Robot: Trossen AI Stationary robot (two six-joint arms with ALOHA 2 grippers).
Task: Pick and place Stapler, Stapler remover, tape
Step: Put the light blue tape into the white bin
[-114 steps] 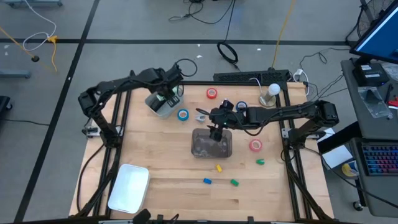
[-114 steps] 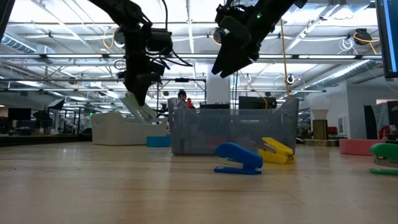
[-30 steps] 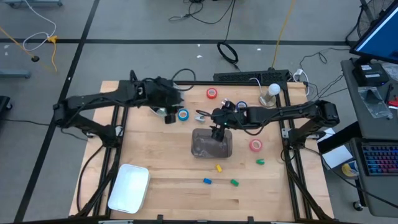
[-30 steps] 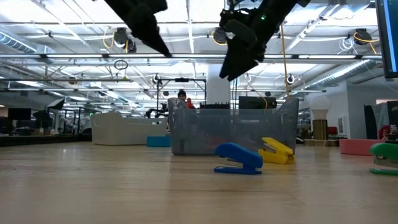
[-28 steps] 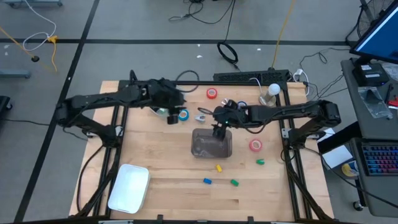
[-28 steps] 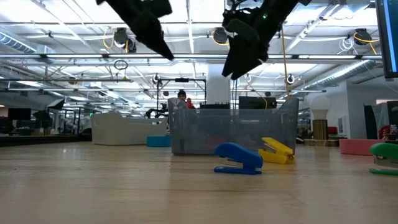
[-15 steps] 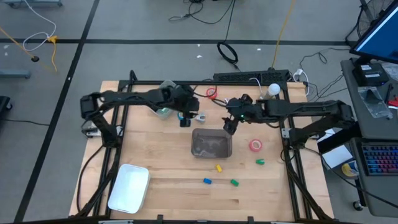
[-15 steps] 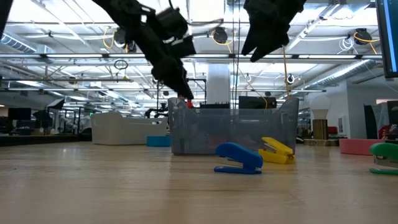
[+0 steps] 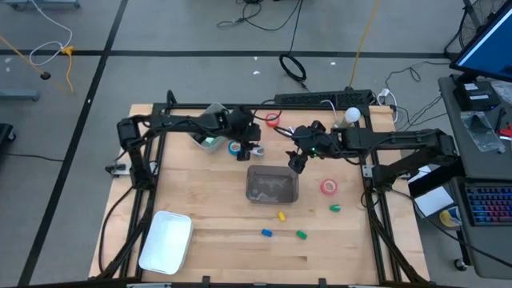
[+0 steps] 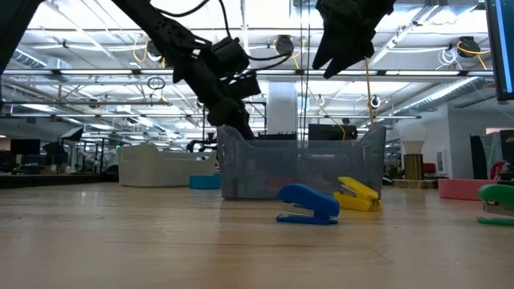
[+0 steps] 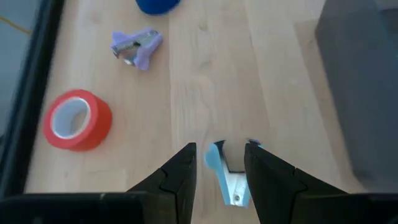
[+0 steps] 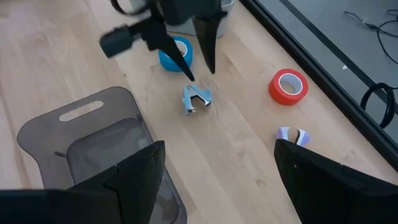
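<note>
Two open fingers of the left gripper (image 11: 219,163) straddled the light-blue staple remover (image 11: 225,174), lying on the wood just beside the grey bin (image 12: 93,155), nothing gripped yet; the right gripper (image 9: 294,163) hovered farther off, open and empty.

Red tape (image 11: 76,120), light-blue stapler remover (image 11: 226,174)

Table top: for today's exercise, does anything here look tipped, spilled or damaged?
Nothing stands out. The grey bin sits upright, the tape rolls lie flat, and the small staplers rest apart on the wood. The left gripper hangs open over a light blue staple remover.
</note>
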